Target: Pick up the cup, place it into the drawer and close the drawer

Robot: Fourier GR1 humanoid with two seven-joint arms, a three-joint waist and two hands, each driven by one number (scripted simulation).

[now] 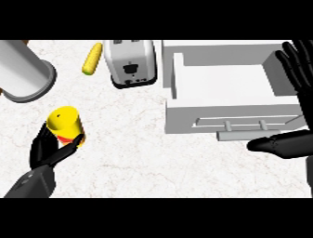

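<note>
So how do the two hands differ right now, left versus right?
The left hand shows at the view's lower left, its fingers curled round the yellow cup; the right hand holds nothing. The left hand's fingers are bent, while the right hand's are straight and point up. The left hand is over bare counter; the right hand rests at the right edge beside the open drawer. Both are black on grey forearms.

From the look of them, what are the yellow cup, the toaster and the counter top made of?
Yellow cup: probably plastic; flat opaque yellow with a red band, no shine.
Toaster: seems brushed metal or white plastic; pale smooth sides, black front lever.
Counter top: looks like polished marble or stone; white with faint brownish veins.
</note>
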